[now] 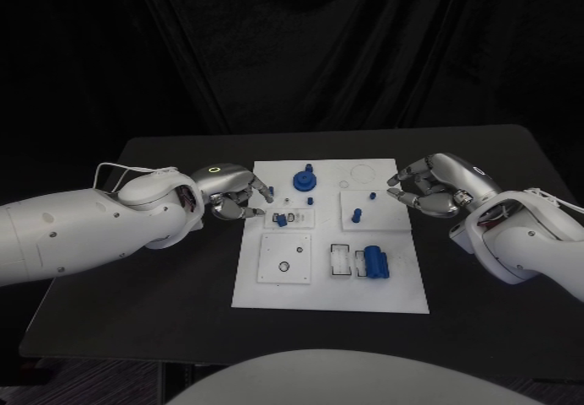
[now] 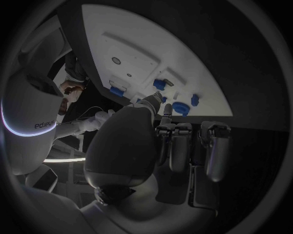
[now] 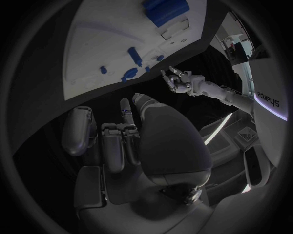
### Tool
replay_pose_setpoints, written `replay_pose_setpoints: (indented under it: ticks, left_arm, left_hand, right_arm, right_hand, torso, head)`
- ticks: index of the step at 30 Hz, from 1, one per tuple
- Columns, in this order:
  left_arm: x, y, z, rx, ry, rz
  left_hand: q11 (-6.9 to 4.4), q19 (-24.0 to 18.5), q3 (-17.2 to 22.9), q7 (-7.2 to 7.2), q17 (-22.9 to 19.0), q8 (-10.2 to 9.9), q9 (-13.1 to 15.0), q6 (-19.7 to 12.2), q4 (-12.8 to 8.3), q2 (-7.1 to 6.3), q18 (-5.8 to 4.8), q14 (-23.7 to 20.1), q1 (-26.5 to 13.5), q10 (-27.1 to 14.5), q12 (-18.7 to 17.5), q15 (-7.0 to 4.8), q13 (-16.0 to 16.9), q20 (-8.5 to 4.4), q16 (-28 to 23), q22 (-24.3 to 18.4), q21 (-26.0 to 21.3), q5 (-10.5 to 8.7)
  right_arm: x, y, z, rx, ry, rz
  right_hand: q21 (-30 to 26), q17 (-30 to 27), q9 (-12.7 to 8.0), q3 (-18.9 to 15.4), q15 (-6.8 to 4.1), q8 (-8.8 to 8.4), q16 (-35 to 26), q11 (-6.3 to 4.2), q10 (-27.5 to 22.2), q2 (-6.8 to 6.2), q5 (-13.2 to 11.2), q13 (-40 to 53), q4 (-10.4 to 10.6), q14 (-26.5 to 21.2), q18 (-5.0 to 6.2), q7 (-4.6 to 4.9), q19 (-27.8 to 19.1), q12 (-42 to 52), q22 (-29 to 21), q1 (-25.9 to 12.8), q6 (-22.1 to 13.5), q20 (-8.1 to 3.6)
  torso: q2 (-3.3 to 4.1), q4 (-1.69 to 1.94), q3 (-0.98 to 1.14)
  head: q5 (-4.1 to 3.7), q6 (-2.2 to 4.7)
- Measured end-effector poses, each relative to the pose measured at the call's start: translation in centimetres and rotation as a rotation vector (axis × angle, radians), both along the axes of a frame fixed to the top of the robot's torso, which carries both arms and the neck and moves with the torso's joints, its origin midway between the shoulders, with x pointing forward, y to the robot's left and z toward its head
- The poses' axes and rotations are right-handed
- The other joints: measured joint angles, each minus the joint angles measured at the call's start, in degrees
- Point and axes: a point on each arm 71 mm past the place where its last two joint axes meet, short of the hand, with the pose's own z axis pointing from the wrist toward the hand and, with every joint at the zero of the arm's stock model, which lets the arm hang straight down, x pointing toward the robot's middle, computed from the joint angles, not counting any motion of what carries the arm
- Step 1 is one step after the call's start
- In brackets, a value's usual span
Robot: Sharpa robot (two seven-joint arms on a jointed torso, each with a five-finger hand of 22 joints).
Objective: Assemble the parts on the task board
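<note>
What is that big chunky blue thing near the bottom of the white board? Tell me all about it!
The chunky blue block part looks like matte plastic, a rounded, barrel-like body with ridges. It lies on the white task board, in its near right area, next to a small white rectangular frame on its left. Neither hand touches it: the left hand and right hand are at the board's far half. The right wrist view shows it too.

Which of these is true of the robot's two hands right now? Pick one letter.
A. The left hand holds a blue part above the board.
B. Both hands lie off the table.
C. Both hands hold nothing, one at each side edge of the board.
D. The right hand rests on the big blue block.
C: the left hand and the right hand flank the task board with nothing in their fingers, while the blue block lies untouched.
</note>
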Motion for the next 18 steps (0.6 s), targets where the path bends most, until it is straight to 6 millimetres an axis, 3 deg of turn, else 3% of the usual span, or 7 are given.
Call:
replay_pose_setpoints:
  ticks: [5, 9, 12, 13, 15, 18]
  left_arm:
    - [-0.5, 1.0, 1.2, -0.110, -0.101, 0.017]
    - [-1.1, 2.0, 1.9, -0.168, -0.156, 0.033]
    - [-1.5, 2.8, 2.1, -0.194, -0.180, 0.048]
    - [-1.7, 2.9, 2.1, -0.200, -0.183, 0.050]
    - [-1.9, 3.2, 2.3, -0.214, -0.191, 0.055]
    - [-2.2, 3.4, 2.5, -0.232, -0.197, 0.062]
  left_hand:
    - [0.18, 0.0, -0.1, 0.36, 0.0, 0.3, -0.8, 1.4, 0.1, 0.72, 0.00, -0.1, 0.7, -0.2, 0.0, 0.54, 0.0, 0.00, 0.0, 0.0, 0.0, 1.87]
    - [0.54, 0.1, -0.2, 0.71, 0.0, 0.3, -1.1, 1.7, 0.2, 0.59, 0.01, -0.1, 1.0, -0.2, 0.0, 0.54, 0.0, 0.35, 0.0, 0.0, 0.0, 2.25]
    - [0.80, 0.0, -0.3, 1.18, 0.0, 0.3, -1.3, 2.2, 0.3, 0.94, 0.01, 0.1, 1.3, 0.0, 0.0, 0.74, 0.0, 0.44, 0.0, 0.0, 0.0, 2.60]
    - [0.80, 0.0, -0.3, 1.18, 0.0, 0.3, -1.3, 2.2, 0.3, 0.94, 0.01, 0.0, 1.3, 0.0, 0.0, 0.86, 0.0, 0.44, 0.0, 0.0, 0.0, 2.77]
    - [0.95, 0.0, -0.3, 1.35, 0.0, 0.3, -1.4, 2.4, 0.3, 0.94, 0.01, -0.1, 1.3, -0.1, 0.0, 0.95, 0.0, 0.44, 0.0, 0.0, 0.0, 2.80]
    - [1.20, 0.0, -0.7, 1.72, 0.0, 0.5, -1.7, 2.7, 0.7, 1.17, 0.00, 0.0, 1.6, -0.1, 0.0, 1.01, 0.0, 0.72, 0.0, 0.0, 0.0, 3.15]
  right_arm:
    - [-0.7, 3.7, 0.5, -0.012, -0.064, 0.062]
    - [-0.9, 7.3, 0.7, -0.041, -0.109, 0.110]
    - [-1.0, 9.4, 0.6, -0.072, -0.142, 0.128]
    - [-1.0, 10.0, 0.5, -0.084, -0.151, 0.131]
    - [-1.0, 11.2, 0.1, -0.110, -0.165, 0.136]
    - [-1.2, 13.0, -0.4, -0.146, -0.174, 0.144]
  right_hand:
    - [0.9, 0.0, 0.0, -2.4, 0.00, -0.10, 0.0, 0.00, 0.0, -0.91, -3.1, 0.0, 0.5, 0.0, 0.00, 0.00, 0.4, 0.0, 0.0, -3.2, 0.0, -0.09]
    - [2.4, 0.0, 0.4, -4.2, 0.00, -0.33, 0.0, 0.00, 0.0, -1.65, -4.9, 0.0, 0.5, 0.0, 0.01, 0.00, 1.0, 0.0, 0.0, -5.7, 0.0, -0.26]
    - [3.6, 0.0, 1.4, -5.8, 0.00, -0.07, 0.0, 0.00, 0.0, -2.35, -6.2, 0.0, 0.6, 0.0, -0.22, -0.64, 1.3, 0.0, 0.0, -9.0, 0.6, -0.17]
    - [4.2, 0.0, 2.1, -6.2, -0.12, 0.43, 0.0, -0.34, -0.1, -2.65, -6.6, 0.0, 0.6, 0.1, -0.97, -0.95, 1.5, 0.0, 0.0, -10.0, 0.9, -0.37]
    - [5.1, 0.0, 2.8, -6.7, -0.21, 0.88, 0.0, -0.43, 0.0, -2.90, -7.3, 0.0, 0.6, 0.2, -0.97, -1.09, 1.5, 0.0, 0.0, -11.4, 1.5, -0.36]
    - [7.1, 0.0, 4.9, -6.9, -0.58, 2.02, 0.0, -0.99, 0.1, -3.28, -8.0, 0.0, 0.8, 0.2, -0.96, -1.60, 1.7, 0.0, 0.0, -15.0, 2.2, -0.60]
  torso:
    - [0.15, -0.01, -0.19]
    - [0.25, -0.03, -0.30]
    - [0.36, -0.03, -0.45]
    - [0.40, -0.04, -0.53]
    - [0.46, -0.04, -0.73]
    - [0.55, 0.11, -1.19]
  head:
    - [-0.15, 0.00]
    - [-0.46, 0.00]
    - [-0.64, 0.00]
    - [-0.65, 0.00]
    - [-0.65, 0.00]
    - [-0.89, 0.00]
